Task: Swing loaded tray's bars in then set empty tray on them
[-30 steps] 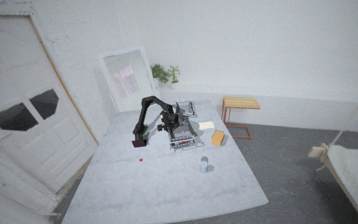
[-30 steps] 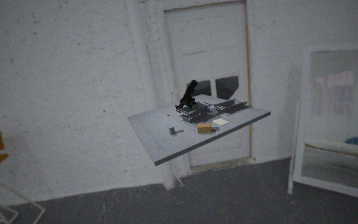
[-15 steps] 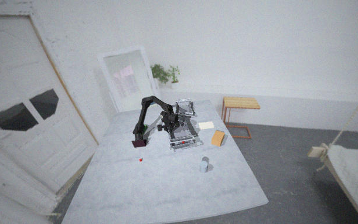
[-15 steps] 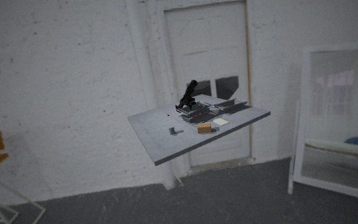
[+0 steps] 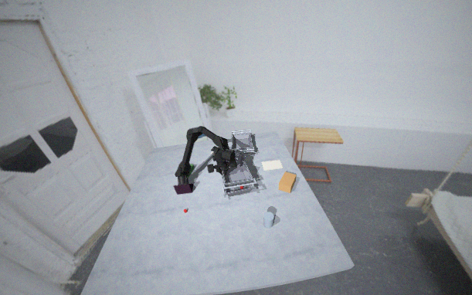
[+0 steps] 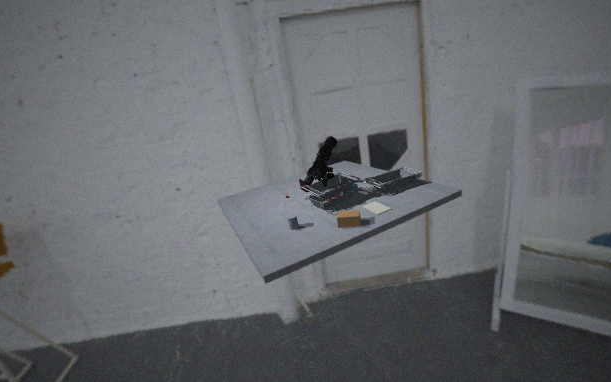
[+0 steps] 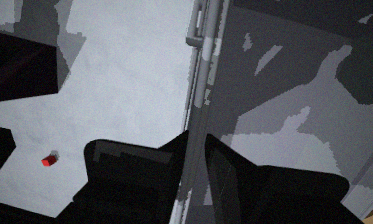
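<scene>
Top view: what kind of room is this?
Likely a lived-in room or loft, not a lab: whitewashed walls, a leaning mirror, a potted plant, a small wooden side table and a rope-hung bed.

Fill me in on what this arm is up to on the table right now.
The single arm has its end effector shut on a wire bar of the loaded tray, apparently swinging it in across the top. The empty tray sits beyond it on the table, not yet lifted. A small red block lies loose on the table beside the loaded tray. A tan box, a white pad and a pale cylinder stand nearby, untouched.
</scene>
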Robot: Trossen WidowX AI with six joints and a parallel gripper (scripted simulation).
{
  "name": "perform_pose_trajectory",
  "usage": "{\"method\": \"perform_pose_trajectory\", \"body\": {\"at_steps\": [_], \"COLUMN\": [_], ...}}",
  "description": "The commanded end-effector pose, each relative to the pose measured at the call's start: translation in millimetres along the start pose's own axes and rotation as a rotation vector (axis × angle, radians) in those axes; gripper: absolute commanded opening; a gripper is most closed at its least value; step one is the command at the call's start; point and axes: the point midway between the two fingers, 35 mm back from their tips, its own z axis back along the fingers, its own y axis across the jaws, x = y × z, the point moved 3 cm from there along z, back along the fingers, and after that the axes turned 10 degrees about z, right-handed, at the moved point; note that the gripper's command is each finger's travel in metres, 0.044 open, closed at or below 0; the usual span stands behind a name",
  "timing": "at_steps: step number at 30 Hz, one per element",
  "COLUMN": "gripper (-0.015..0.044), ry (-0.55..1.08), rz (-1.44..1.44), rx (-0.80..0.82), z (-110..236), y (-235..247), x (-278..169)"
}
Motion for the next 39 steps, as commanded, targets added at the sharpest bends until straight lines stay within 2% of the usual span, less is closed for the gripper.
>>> {"method": "perform_pose_trajectory", "body": {"at_steps": [1, 39], "gripper": [0.0, 0.0], "ry": [-0.003, -0.003], "rz": [-0.018, -0.017], "rx": [0.023, 0.023], "z": [-4, -12], "y": [3, 5], "x": [1, -2]}}
